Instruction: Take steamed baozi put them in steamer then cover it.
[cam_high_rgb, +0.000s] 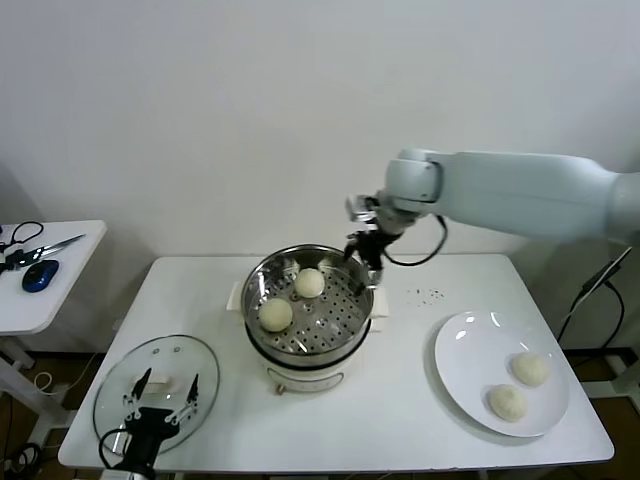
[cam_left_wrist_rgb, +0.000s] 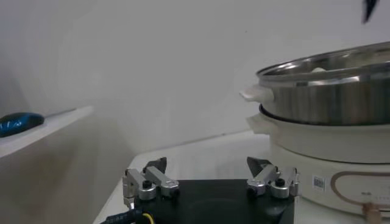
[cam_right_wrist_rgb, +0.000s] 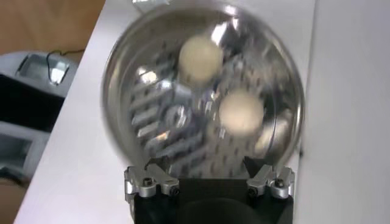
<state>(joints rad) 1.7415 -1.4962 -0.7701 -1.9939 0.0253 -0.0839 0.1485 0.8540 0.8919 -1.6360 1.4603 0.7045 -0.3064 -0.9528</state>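
The steamer (cam_high_rgb: 347, 322), a shiny steel pot with a perforated tray on a white base, stands mid-table. Two baozi lie in it, one (cam_high_rgb: 309, 282) toward the back and one (cam_high_rgb: 276, 314) at the left; both show in the right wrist view (cam_right_wrist_rgb: 200, 56) (cam_right_wrist_rgb: 241, 112). Two more baozi (cam_high_rgb: 530, 368) (cam_high_rgb: 507, 402) lie on the white plate (cam_high_rgb: 470, 345) at the right. My right gripper (cam_high_rgb: 364, 246) is open and empty, just above the steamer's back right rim. My left gripper (cam_high_rgb: 164, 394) is open and empty, parked low over the glass lid (cam_high_rgb: 125, 375) at the front left.
A side table (cam_high_rgb: 60, 265) at the far left holds a blue mouse (cam_high_rgb: 39, 275) and scissors (cam_high_rgb: 45, 248). The left wrist view shows the steamer's side (cam_left_wrist_rgb: 329, 103) to one side of the open fingers (cam_left_wrist_rgb: 264, 172). A white wall stands behind the table.
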